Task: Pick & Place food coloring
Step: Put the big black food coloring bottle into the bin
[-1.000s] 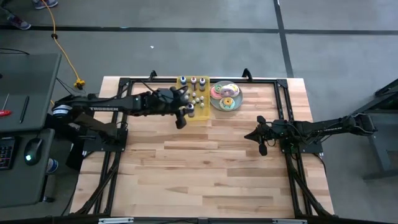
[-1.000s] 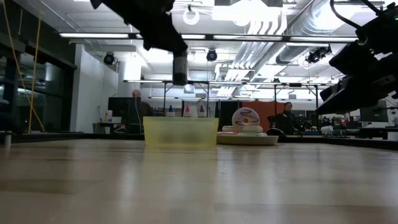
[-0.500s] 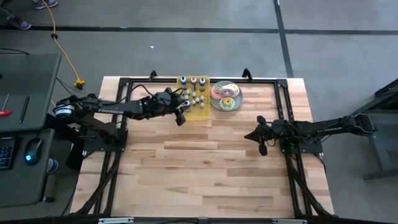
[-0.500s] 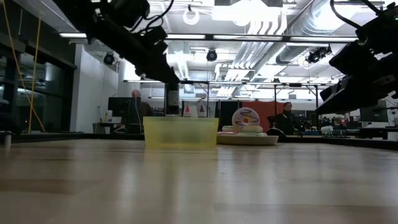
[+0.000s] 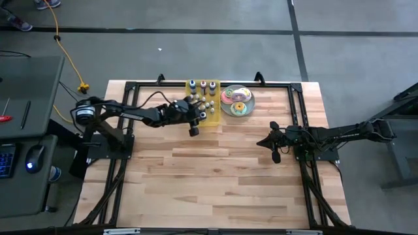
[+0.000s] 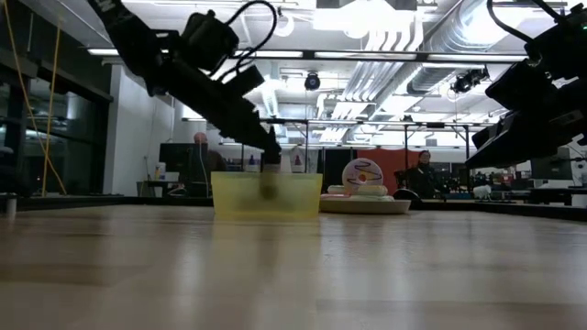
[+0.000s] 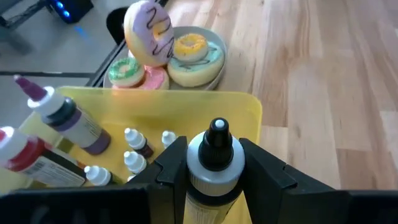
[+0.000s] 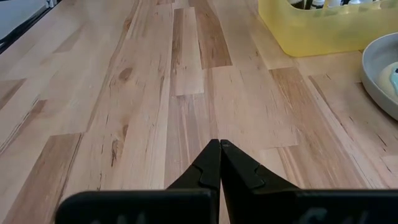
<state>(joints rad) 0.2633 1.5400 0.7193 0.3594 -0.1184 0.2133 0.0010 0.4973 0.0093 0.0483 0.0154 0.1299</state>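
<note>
The left gripper has come down from above the tray's front edge, its fingers clamped on a black-capped food coloring bottle that now hangs low at the yellow tray. More small bottles stand inside the tray. Beyond it sits the doughnut plate. The right gripper waits apart, fingers pressed together.

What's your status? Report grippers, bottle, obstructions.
Left gripper shut on bottle, at yellow tray edge. Right gripper shut, idle over table. Nothing in the way.
</note>
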